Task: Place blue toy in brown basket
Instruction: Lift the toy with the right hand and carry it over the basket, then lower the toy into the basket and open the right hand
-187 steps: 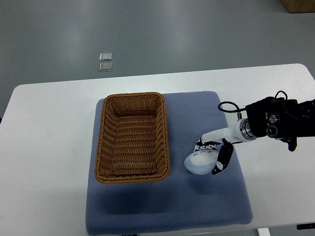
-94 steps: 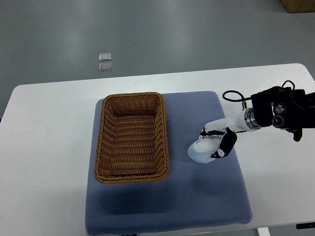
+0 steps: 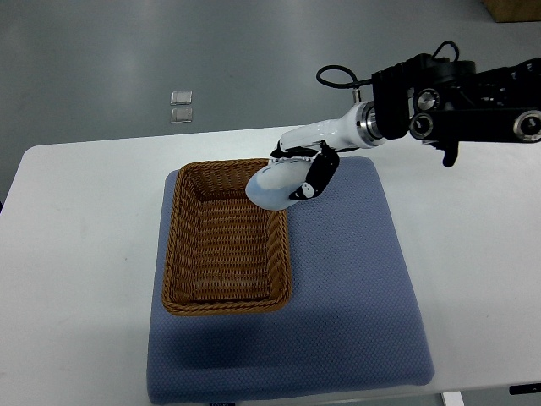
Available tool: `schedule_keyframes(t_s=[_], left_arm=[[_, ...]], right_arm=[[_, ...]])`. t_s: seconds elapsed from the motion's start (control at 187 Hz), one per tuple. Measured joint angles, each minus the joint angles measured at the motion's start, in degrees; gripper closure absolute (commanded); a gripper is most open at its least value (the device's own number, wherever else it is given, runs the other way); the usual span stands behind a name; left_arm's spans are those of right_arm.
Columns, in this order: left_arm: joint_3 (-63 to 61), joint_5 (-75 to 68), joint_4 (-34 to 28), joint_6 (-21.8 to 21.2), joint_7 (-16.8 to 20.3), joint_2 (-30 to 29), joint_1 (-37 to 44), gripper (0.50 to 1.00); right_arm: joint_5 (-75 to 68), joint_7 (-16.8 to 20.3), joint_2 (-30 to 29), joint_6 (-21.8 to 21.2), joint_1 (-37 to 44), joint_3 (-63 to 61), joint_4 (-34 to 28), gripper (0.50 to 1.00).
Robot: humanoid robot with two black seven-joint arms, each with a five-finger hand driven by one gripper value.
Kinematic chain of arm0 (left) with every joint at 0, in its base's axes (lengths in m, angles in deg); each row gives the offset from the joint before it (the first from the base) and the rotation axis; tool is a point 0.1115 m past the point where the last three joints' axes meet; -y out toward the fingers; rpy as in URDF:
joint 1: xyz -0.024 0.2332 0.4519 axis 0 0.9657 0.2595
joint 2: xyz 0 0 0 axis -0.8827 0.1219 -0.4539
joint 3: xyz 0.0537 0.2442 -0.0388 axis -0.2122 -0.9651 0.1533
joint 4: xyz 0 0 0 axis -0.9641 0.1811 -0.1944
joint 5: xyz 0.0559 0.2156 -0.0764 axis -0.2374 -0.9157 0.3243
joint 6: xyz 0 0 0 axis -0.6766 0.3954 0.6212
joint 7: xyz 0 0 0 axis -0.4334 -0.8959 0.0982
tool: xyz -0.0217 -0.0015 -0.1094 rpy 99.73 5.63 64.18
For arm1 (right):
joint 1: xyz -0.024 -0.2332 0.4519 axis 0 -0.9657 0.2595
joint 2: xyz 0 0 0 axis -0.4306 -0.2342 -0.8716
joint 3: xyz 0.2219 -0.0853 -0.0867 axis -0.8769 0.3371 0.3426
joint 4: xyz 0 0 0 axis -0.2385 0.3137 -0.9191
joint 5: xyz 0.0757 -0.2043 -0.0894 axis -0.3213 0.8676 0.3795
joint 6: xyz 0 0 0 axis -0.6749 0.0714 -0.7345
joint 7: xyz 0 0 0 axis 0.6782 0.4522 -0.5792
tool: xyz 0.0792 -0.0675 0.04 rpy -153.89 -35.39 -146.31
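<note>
The pale blue toy (image 3: 272, 186) is held in the air over the far right corner of the brown wicker basket (image 3: 225, 237). My right hand (image 3: 303, 172) is shut on the toy, with black fingertips (image 3: 314, 178) wrapped over its right side. The right arm (image 3: 448, 101) comes in from the right edge, above the table's far edge. The basket stands empty on the left part of a blue mat (image 3: 355, 288). The left arm is out of view.
The mat lies on a white table (image 3: 84, 254). Two small clear squares (image 3: 181, 106) lie on the grey floor beyond the table. A brown box corner (image 3: 513, 8) shows at the top right.
My right hand has lifted the toy off the mat and carried it up and to the left, from the mat's right half to above the basket's far right corner.
</note>
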Motion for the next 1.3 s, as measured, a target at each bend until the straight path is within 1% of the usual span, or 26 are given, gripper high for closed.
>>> schedule_keyframes(t_s=[0.229,0.315,0.411,0.539,0.747,0.768,0.795,0.843,0.907,0.934,0.987,1.035,1.104,1.152,1.248,1.27,1.302], left_arm=[[0.0,0.0,0.0,0.0,0.0,0.0,0.0,0.500],[0.0,0.0,0.1,0.0,0.0,0.0,0.0,0.500],[0.1,0.0,0.2,0.0,0.1,0.0,0.0,0.500],[0.1,0.0,0.2,0.0,0.1,0.0,0.0,0.500],[0.1,0.0,0.0,0.0,0.1,0.0,0.0,0.500],[0.1,0.0,0.0,0.0,0.1,0.0,0.0,0.500],[0.1,0.0,0.0,0.0,0.1,0.0,0.0,0.500],[0.1,0.0,0.0,0.0,0.1,0.0,0.0,0.500],[0.1,0.0,0.0,0.0,0.1,0.0,0.0,0.500],[0.1,0.0,0.0,0.0,0.1,0.0,0.0,0.500],[0.1,0.0,0.0,0.0,0.1,0.0,0.0,0.500],[0.1,0.0,0.0,0.0,0.1,0.0,0.0,0.500],[0.1,0.0,0.0,0.0,0.1,0.0,0.0,0.500],[0.1,0.0,0.0,0.0,0.1,0.0,0.0,0.500],[0.1,0.0,0.0,0.0,0.1,0.0,0.0,0.500],[0.1,0.0,0.0,0.0,0.1,0.0,0.0,0.500],[0.1,0.0,0.0,0.0,0.1,0.0,0.0,0.500]], right_arm=[[-2.3,0.0,-13.0,3.4,-2.7,-0.1,10.2,0.897],[-2.5,0.0,-16.3,3.8,-4.9,-0.2,13.4,0.895],[-2.5,-0.1,-18.7,4.8,-7.3,-0.2,15.0,0.889],[-2.2,-0.1,-19.5,6.6,-10.0,-0.2,16.3,0.883],[-2.0,-0.1,-19.6,7.5,-12.5,0.1,17.4,0.854],[-1.9,-0.1,-19.6,7.5,-12.7,0.1,17.5,0.844],[-1.9,-0.1,-19.6,7.5,-13.0,0.1,17.7,0.820],[-1.9,-0.1,-19.6,7.5,-13.4,0.1,17.9,0.807],[-1.9,-0.2,-19.6,7.5,-13.7,0.1,18.1,0.773],[-1.9,-0.2,-19.6,7.5,-13.8,0.1,18.1,0.748],[-1.9,-0.3,-19.6,7.4,-14.0,0.1,18.2,0.740],[-1.9,-0.3,-19.6,7.4,-14.2,0.1,18.3,0.713],[-1.9,-0.4,-19.6,7.4,-14.3,0.0,18.5,0.701],[-2.0,-0.5,-19.6,7.3,-14.3,0.0,18.5,0.683],[-2.2,-0.6,-19.6,7.0,-14.3,-0.2,18.6,0.675],[-2.2,-0.6,-19.6,7.0,-14.3,-0.2,18.6,0.668],[-2.3,-0.7,-19.6,6.9,-14.2,-0.2,18.6,0.646]])
